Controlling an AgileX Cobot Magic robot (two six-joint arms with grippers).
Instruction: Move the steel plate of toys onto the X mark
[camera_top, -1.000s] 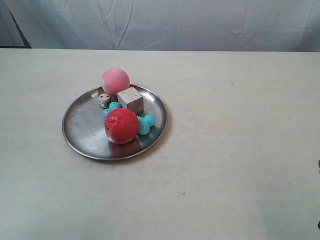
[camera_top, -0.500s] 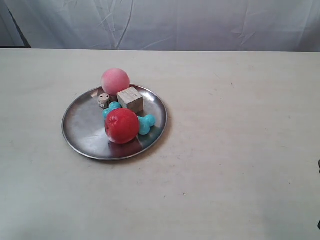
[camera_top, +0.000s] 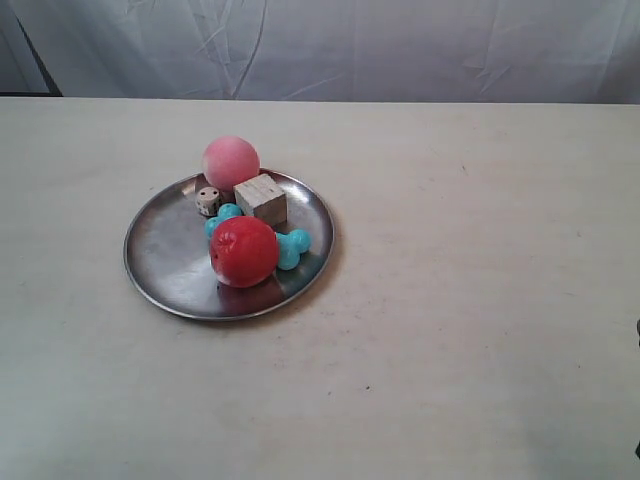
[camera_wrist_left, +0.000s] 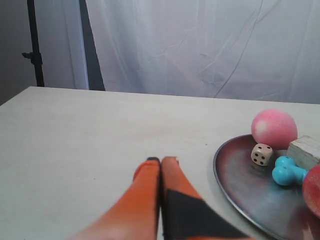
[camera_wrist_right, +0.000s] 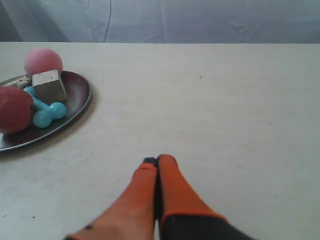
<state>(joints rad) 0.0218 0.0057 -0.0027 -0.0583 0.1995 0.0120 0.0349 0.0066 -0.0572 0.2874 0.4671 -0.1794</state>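
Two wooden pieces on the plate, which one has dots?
The small wooden die, next to the pink ball; the larger wooden cube is plain.

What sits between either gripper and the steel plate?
Nothing visible: only table separates the shut left gripper and shut right gripper from the steel plate. The X mark I cannot make out.
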